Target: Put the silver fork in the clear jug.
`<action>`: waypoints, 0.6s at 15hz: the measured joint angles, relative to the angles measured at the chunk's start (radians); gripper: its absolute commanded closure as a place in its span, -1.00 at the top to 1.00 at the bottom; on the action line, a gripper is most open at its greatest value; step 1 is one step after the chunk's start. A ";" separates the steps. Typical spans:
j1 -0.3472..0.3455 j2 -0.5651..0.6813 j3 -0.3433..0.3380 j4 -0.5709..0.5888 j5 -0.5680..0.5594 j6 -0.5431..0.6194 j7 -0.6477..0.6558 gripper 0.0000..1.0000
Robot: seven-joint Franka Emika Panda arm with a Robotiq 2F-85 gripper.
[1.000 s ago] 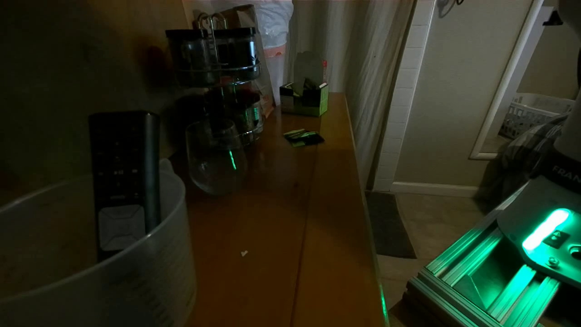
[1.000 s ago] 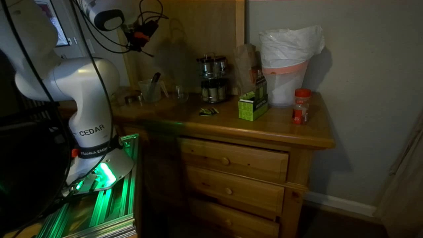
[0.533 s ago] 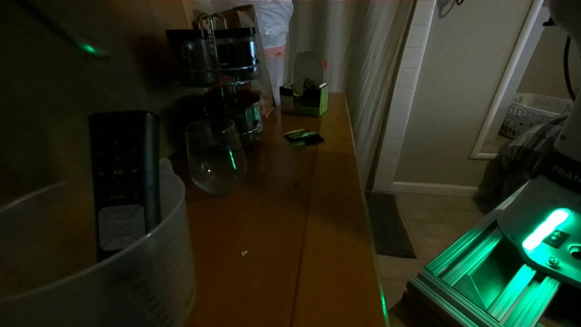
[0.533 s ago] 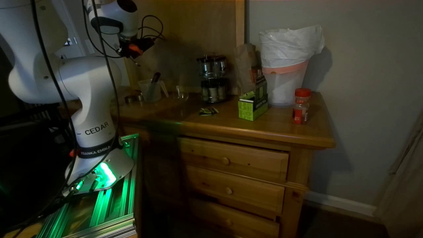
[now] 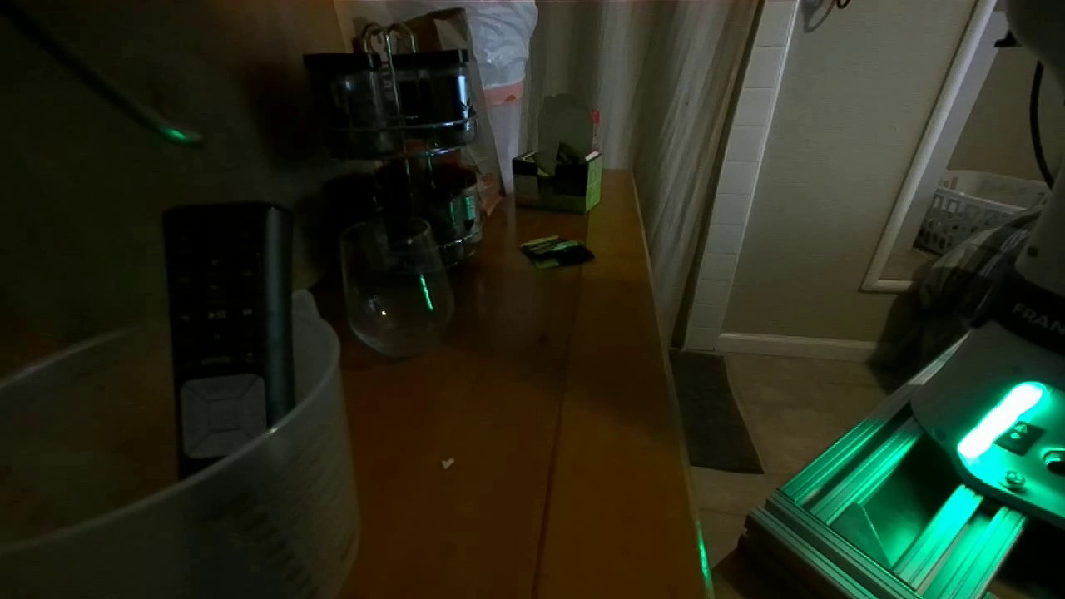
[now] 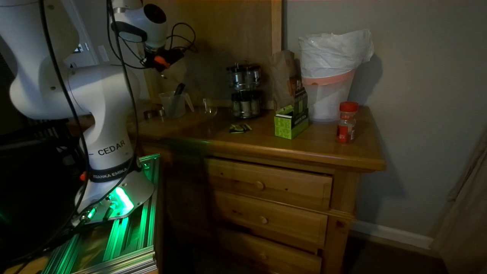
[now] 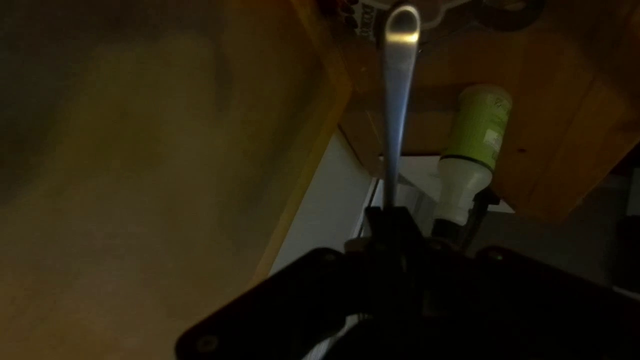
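Note:
My gripper point(image 7: 389, 211) is shut on the silver fork. In the wrist view the fork's handle point(image 7: 398, 90) points up, away from the fingertips; its tines are hidden by the dark fingers. In an exterior view the handle point(image 5: 150, 116) enters at the upper left with a green glint. The clear jug point(image 5: 312, 507) stands on the dresser in the near left and holds a black remote point(image 5: 220, 324) leaning upright. In an exterior view the gripper point(image 6: 159, 69) hangs above and slightly left of the jug point(image 6: 171, 106), well apart from it.
A clear stemless glass point(image 5: 395, 308) stands next to the jug. A spice rack point(image 6: 245, 91), green tea box point(image 6: 291, 121), sachets point(image 6: 240, 128), white-bagged bucket point(image 6: 329, 99) and red-lidded jar point(image 6: 346, 123) are farther along. A green-labelled bottle point(image 7: 480, 127) shows in the wrist view.
The gripper has come down and turned, so the fork's handle points more downward. The handle has entered an exterior view at upper left and dropped slightly. The jug and other objects have not moved.

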 measured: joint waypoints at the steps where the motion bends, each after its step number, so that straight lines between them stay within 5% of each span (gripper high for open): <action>1: 0.000 0.001 -0.038 0.012 0.067 -0.040 -0.072 -0.97; 5: 0.002 0.062 -0.166 0.044 0.223 -0.259 -0.218 -0.97; 6: -0.036 0.101 -0.144 0.048 0.247 -0.334 -0.219 -0.97; 9: -0.245 0.252 0.062 0.069 0.284 -0.505 -0.197 -0.97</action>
